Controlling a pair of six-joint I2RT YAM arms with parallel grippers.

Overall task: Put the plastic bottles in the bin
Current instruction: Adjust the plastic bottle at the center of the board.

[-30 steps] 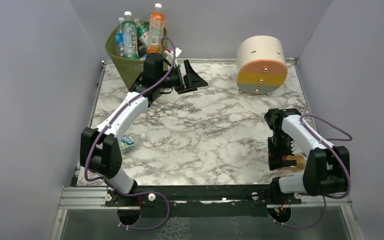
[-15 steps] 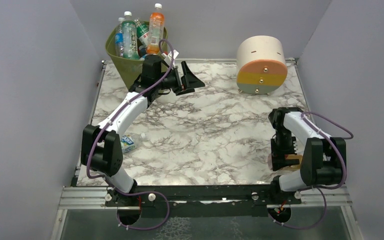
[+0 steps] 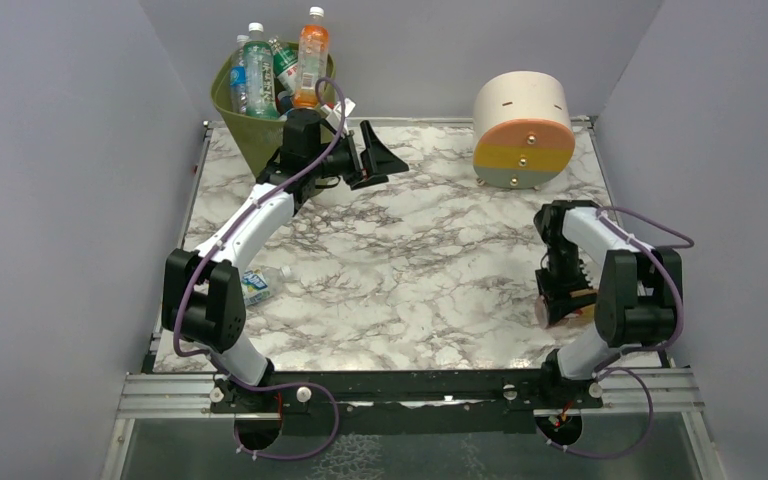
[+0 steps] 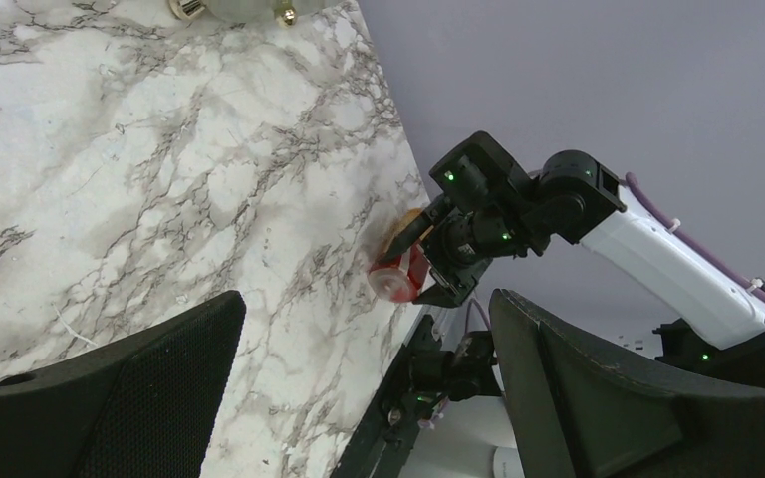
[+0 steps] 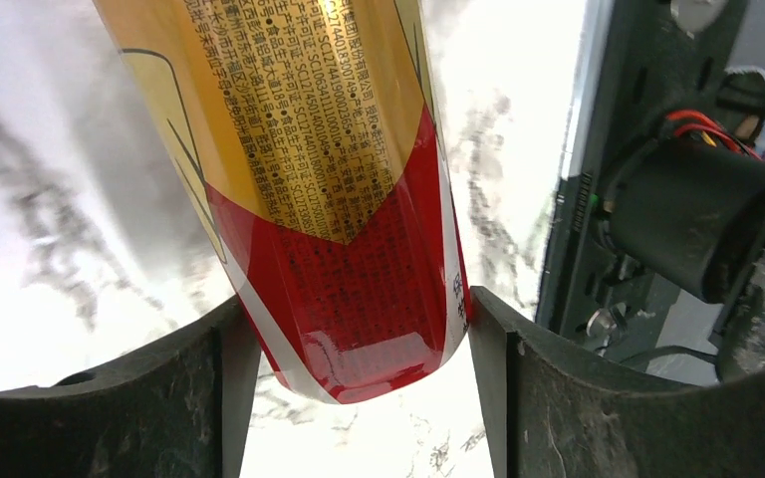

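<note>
At right, right gripper nose-down around bottle

Marble-top table boxed in by plain grey walls.
White tabletop with grey veining, thin metal trim at its edges. Matte lavender-grey left wall, back wall and right wall. Aluminium rail runs along the near edge, with a dark textured panel below it. Light is even and shadows are soft.
</note>
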